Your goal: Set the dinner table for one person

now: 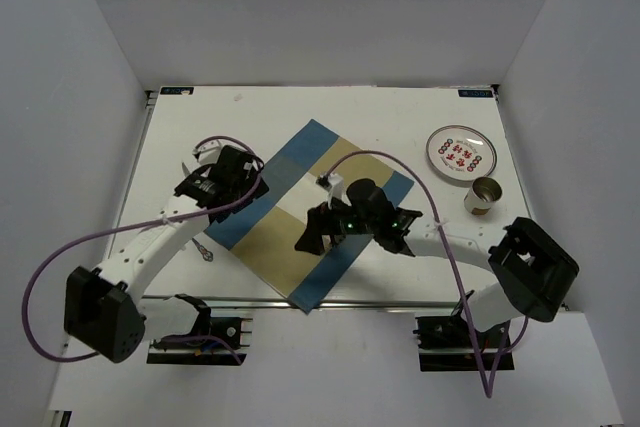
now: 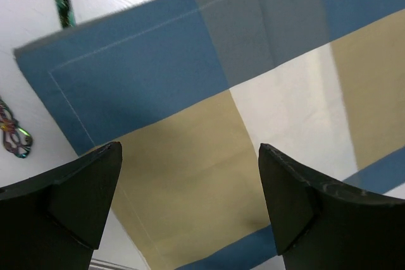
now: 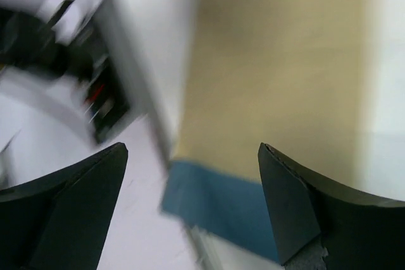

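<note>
While my right wrist view was blurred and my right arm hid part of the one placemat [image 1: 275,237] lying mid dinner table [image 1: 330,112], left gripper [image 2: 190,156] and right gripper [image 3: 190,156] both gaped, holding nothing, one plate [image 1: 459,152], one metal cup [image 1: 483,195] far right.

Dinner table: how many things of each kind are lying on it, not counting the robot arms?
Blue-and-tan cloth placemat: 1
Round white plate with red pattern: 1
Shiny metal cup: 1
Rainbow-shiny metal cutlery pieces: 2
Total on the large white dinner table: 5
</note>
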{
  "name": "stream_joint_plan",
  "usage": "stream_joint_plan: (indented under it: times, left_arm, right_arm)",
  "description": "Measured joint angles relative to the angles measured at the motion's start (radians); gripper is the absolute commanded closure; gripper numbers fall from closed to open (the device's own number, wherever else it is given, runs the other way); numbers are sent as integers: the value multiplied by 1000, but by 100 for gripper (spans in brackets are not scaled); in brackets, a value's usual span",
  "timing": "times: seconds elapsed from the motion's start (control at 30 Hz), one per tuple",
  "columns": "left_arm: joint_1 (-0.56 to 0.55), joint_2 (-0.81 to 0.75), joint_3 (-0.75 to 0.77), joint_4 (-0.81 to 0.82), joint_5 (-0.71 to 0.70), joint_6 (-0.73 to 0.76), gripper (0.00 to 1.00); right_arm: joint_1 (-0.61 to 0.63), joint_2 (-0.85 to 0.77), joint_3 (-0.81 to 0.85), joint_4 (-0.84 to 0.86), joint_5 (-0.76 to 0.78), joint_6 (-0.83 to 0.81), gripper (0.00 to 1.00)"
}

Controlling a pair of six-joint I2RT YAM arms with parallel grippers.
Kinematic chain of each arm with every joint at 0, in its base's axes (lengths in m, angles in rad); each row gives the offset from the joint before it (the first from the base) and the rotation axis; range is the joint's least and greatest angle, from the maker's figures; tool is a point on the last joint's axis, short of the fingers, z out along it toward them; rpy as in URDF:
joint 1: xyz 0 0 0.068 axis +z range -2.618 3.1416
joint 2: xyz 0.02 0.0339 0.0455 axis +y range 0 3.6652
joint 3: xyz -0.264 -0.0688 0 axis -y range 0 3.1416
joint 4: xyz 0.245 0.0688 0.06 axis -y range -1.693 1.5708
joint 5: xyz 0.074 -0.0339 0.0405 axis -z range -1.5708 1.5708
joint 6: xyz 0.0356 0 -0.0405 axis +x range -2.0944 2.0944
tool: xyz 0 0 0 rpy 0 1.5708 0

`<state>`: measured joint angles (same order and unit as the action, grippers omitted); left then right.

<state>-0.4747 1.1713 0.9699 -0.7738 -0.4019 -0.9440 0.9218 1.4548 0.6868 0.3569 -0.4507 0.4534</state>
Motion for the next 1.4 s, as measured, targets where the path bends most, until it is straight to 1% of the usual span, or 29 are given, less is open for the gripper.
stream_joint_plan:
  times: [0.07,0.17,0.23,0.3,0.47,0.57,0.73,0.87,0.93,1.03,1.1,1.23,1.3,1.4]
  left_arm:
    - [-1,76,9,5,26,-1,2]
    - [-2,216,15,21,75,-2,2]
    - [-5,305,15,26,112,-6,2]
    - [-8,369,15,38,147,-8,2]
    - [-12,503,27,76,223,-4,2]
    - [-12,593,128,48,265,28,2]
    - [-3,813,422,-45,351,116,2]
    - [10,977,677,-136,388,159,2]
    - [15,1064,830,-200,377,166,2]
    - [29,1210,1090,-264,317,174,2]
    - [48,1273,1207,-259,272,183,2]
    - [98,1256,1223,-237,198,224,2]
    - [120,1213,1212,-232,166,253,2]
    - [128,1072,1136,-212,120,290,2]
  right_arm:
    - [-19,14,74,-93,154,11,11]
    - [-66,94,219,-228,363,26,11]
    - [-110,156,294,-292,449,40,11]
    - [-164,217,340,-326,501,46,11]
    - [-299,405,457,-438,548,47,11]
    - [-354,446,517,-465,582,74,11]
    - [-465,424,460,-441,575,150,11]
    - [-522,354,340,-353,544,188,11]
    - [-528,329,291,-303,513,190,11]
    - [-526,307,246,-240,432,193,11]
    - [-520,293,216,-204,375,195,11]
    - [-512,215,128,-191,269,200,11]
    - [-505,144,86,-214,264,200,11]
    - [-502,39,85,-266,307,184,11]
